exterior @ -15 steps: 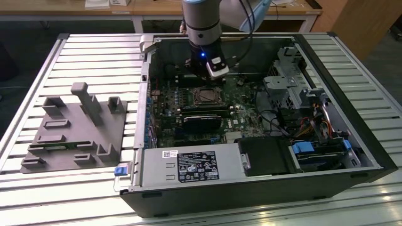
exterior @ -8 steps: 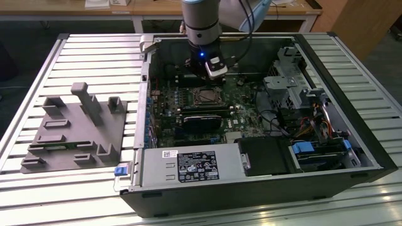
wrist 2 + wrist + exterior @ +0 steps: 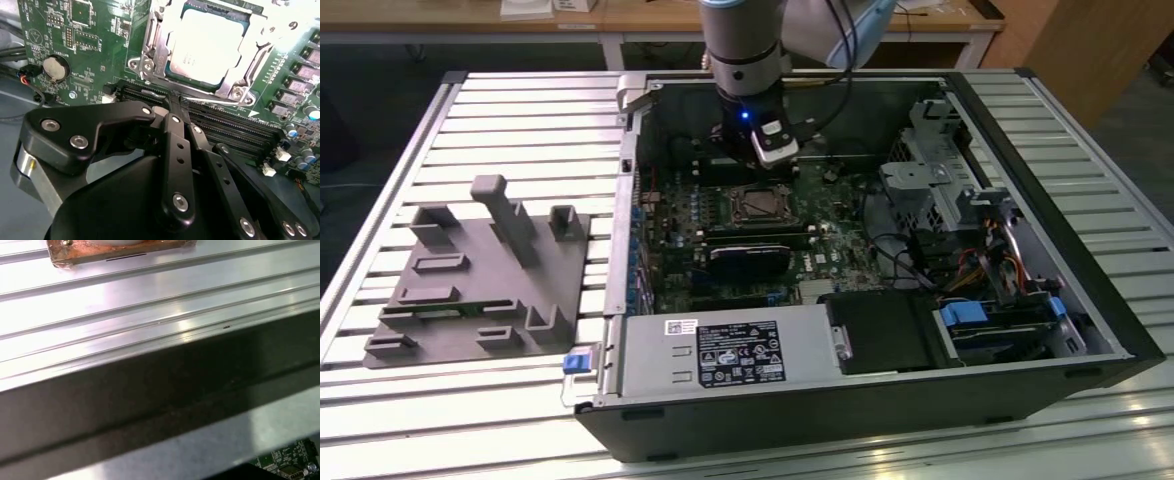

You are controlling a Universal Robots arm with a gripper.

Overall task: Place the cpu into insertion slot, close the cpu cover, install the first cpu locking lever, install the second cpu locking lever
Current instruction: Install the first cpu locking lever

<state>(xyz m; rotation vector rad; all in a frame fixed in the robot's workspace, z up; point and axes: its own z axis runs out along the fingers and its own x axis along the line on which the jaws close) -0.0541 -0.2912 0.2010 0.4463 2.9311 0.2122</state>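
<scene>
A robot arm reaches into an open computer case (image 3: 1067, 330) lying on its side on a ribbed aluminium bench (image 3: 520, 110), its tool (image 3: 172, 107) poised just short of the insertion slot (image 3: 150, 60) on the green motherboard (image 3: 95, 45). In the second wrist view the black fingers (image 3: 175, 150) are drawn together with nothing between them, their tips over the long black memory slots (image 3: 225, 125) that run beside the socket. The cpu (image 3: 205, 50), pale and silvery, lies flat in the slot, its faint print too small to read. The cpu cover (image 3: 252, 45) is folded down around it, framing the chip through its window, its edges square with the socket's.

A black label (image 3: 738, 354) with dense print that cannot be made out sits on the power supply (image 3: 720, 350) at the case's near edge. A grey fixture block (image 3: 480, 280) with upright posts stands on the bench at the exterior view's left. Wooden tables (image 3: 667, 20) stand behind.
</scene>
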